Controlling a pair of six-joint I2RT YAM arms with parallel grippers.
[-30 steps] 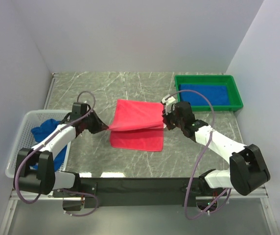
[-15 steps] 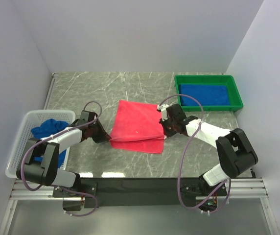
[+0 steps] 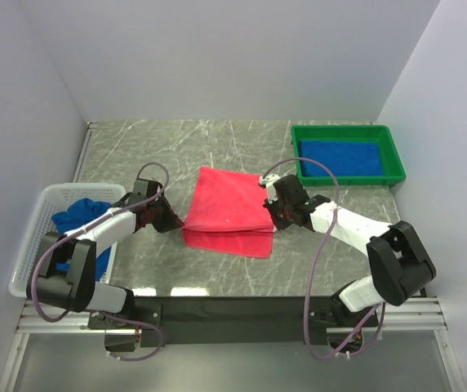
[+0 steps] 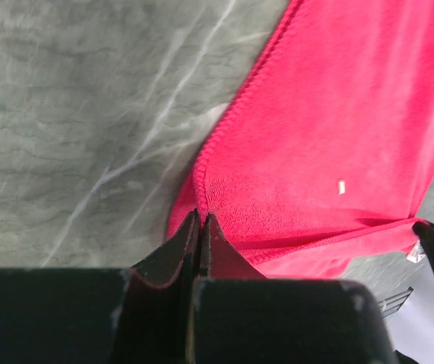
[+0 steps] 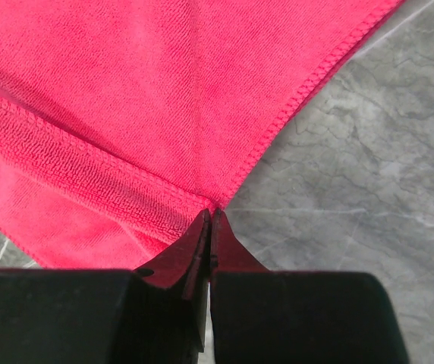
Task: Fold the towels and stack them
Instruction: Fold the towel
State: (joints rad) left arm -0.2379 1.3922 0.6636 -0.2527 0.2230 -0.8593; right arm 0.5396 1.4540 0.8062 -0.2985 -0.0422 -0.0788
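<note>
A pink-red towel [image 3: 229, 214] lies folded in two on the marble table, its upper layer almost covering the lower one. My left gripper [image 3: 180, 224] is shut on the upper layer's left near corner; in the left wrist view the hem of the towel [image 4: 338, 114] runs into the closed tips of the left gripper [image 4: 200, 217]. My right gripper [image 3: 272, 215] is shut on the right near corner, which in the right wrist view is a corner of the towel [image 5: 126, 98] meeting the right gripper [image 5: 211, 214]. One blue towel [image 3: 341, 159] lies flat in the tray. Another blue towel [image 3: 77, 216] is crumpled in the basket.
The green tray [image 3: 349, 129] stands at the back right. The white lattice basket [image 3: 31, 245] sits at the left edge, beside the left arm. Grey walls close the table on three sides.
Both grippers came down and toward the near side with the towel's upper layer. That layer, raised a second ago, now lies nearly flat over the lower one.
</note>
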